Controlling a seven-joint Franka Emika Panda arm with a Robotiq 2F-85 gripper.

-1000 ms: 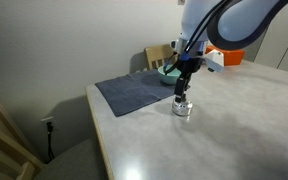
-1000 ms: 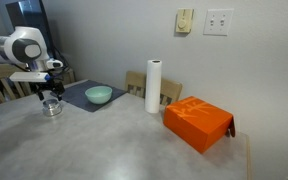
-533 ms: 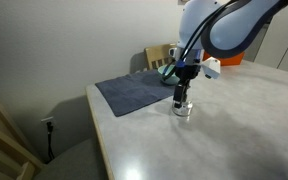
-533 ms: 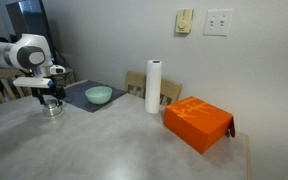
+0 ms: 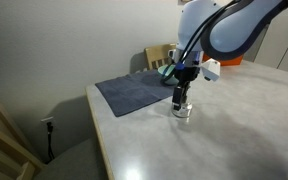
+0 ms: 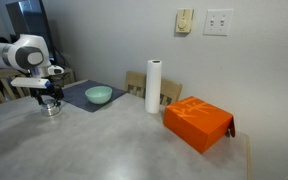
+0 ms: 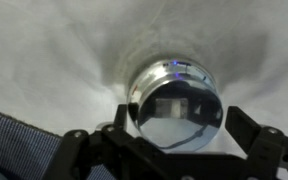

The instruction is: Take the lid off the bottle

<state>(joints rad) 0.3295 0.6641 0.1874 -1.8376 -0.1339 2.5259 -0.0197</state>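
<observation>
The bottle (image 5: 182, 109) is a short squat silvery jar standing on the pale table, just off the edge of the blue cloth; it also shows in an exterior view (image 6: 51, 108). Its round, shiny lid (image 7: 176, 100) sits on top and fills the middle of the wrist view. My gripper (image 5: 183, 97) points straight down over the jar, also seen in an exterior view (image 6: 50, 98). In the wrist view my gripper (image 7: 182, 124) is open, with one finger on each side of the lid. A small gap shows at the right finger.
A dark blue cloth (image 5: 134, 92) lies beside the jar with a teal bowl (image 6: 98, 95) on it. A tall white cylinder (image 6: 154, 87) and an orange box (image 6: 197, 122) stand further along the table. A wooden chair (image 5: 4, 145) is off the table's corner.
One second ago my gripper was a little higher; it has come down around the jar's top. It has moved slightly down in the last half second.
</observation>
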